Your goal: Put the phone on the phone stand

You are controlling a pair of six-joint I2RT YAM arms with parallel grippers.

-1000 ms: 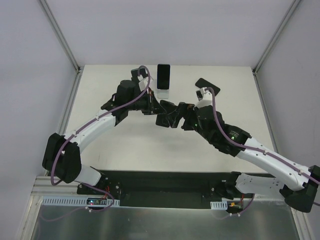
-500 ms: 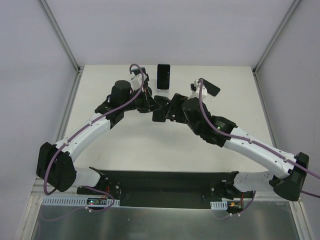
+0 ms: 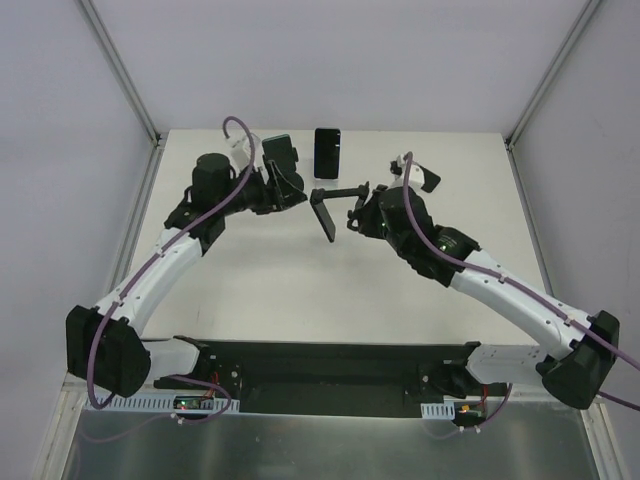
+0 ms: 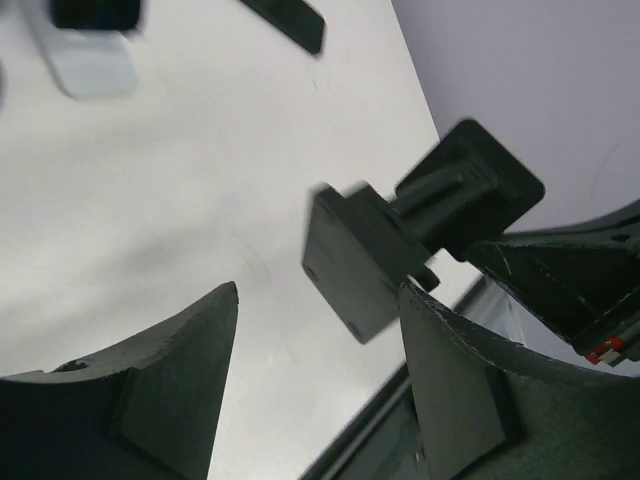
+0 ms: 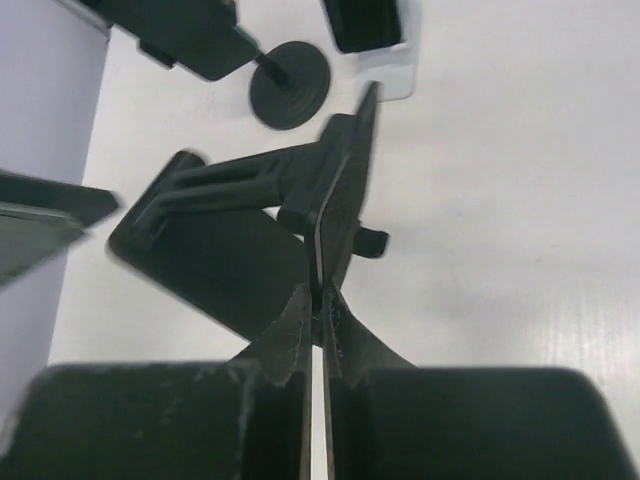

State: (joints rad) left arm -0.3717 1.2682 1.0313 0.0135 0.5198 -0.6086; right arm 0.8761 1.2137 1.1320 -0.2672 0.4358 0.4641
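Right hand (image 3: 358,207): clenched on the thin edge of one plate of the black phone stand (image 3: 324,215), which it carries above the tabletop (image 3: 250,275). Left hand (image 3: 293,190): released, grasping nothing, just beside the stand's free plate.

Locate the phone (image 3: 327,150) propped on a white base (image 5: 398,72), ahead of the right hand's fingertips and slightly to their left. Its long axis runs top to bottom in the top view. Both hands are near it. Only the left is free, so judge it the likelier hand for the pick.

A flat black slab (image 3: 428,180) lies behind the right wrist; you cannot tell what it is.
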